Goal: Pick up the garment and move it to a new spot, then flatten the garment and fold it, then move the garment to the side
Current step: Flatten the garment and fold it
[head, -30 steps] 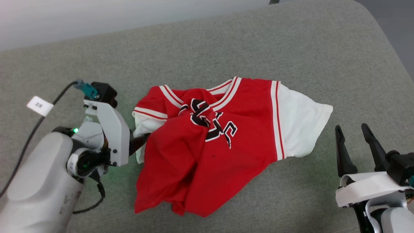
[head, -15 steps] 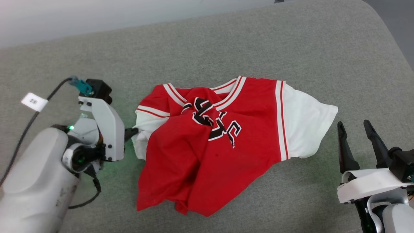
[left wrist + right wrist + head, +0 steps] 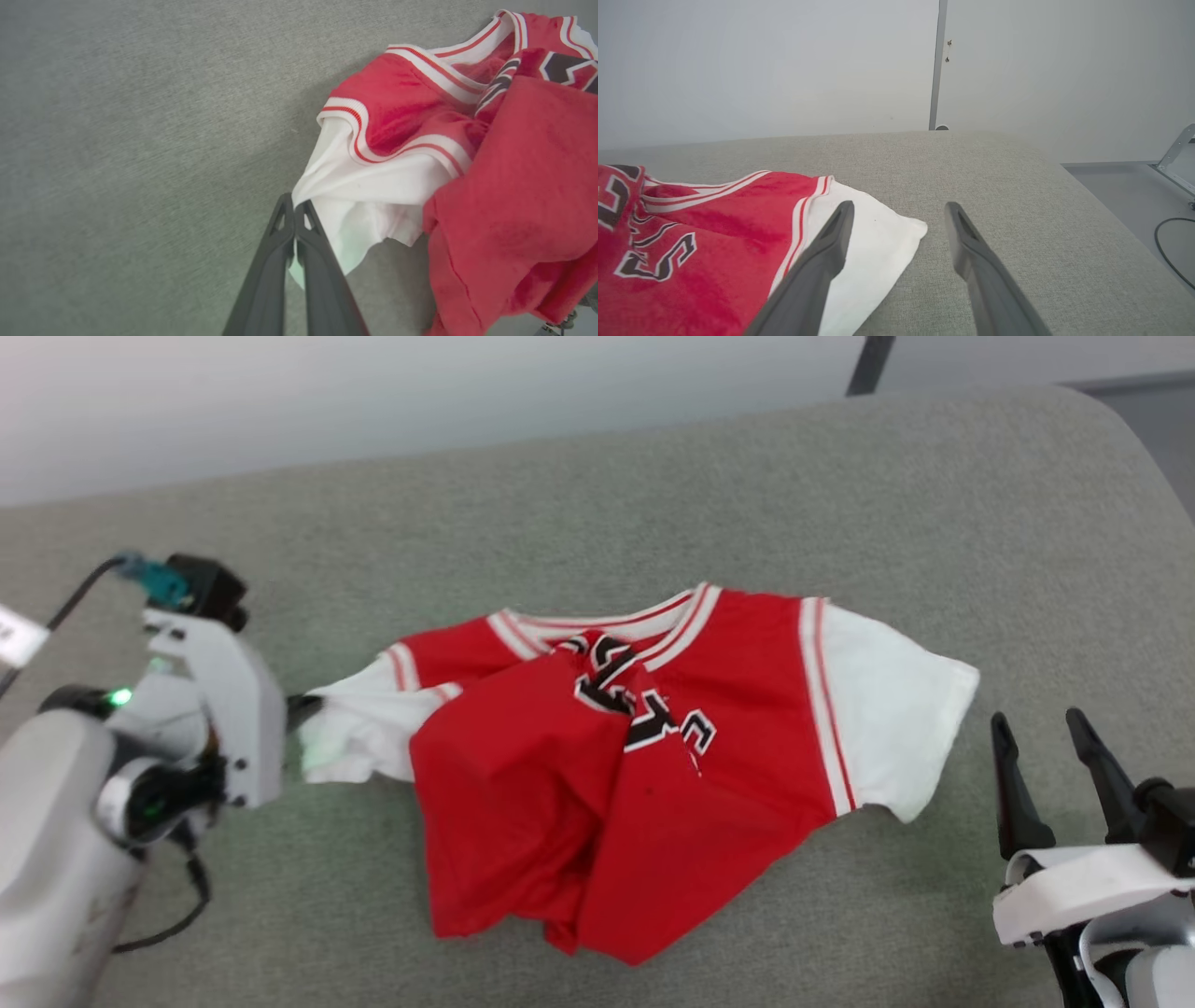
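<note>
Tugged leftward, garment (image 3: 738, 709) stretches (lettering half-hidden); left hand (image 3: 293, 206) pinches its sleeve; right hand (image 3: 900, 207) gapes empty.

We see a grey upholstered surface (image 3: 653, 476) across mid-frame, a pale wall (image 3: 373, 392) along the top, and grey floor (image 3: 1125, 186) at right.

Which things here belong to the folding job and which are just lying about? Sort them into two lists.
Job:
- garment
- left gripper, shut on the garment's white sleeve
- right gripper, open and empty
- grey cushion under the garment

Lying about:
- floor cable
- metal bracket
- wall strip
</note>
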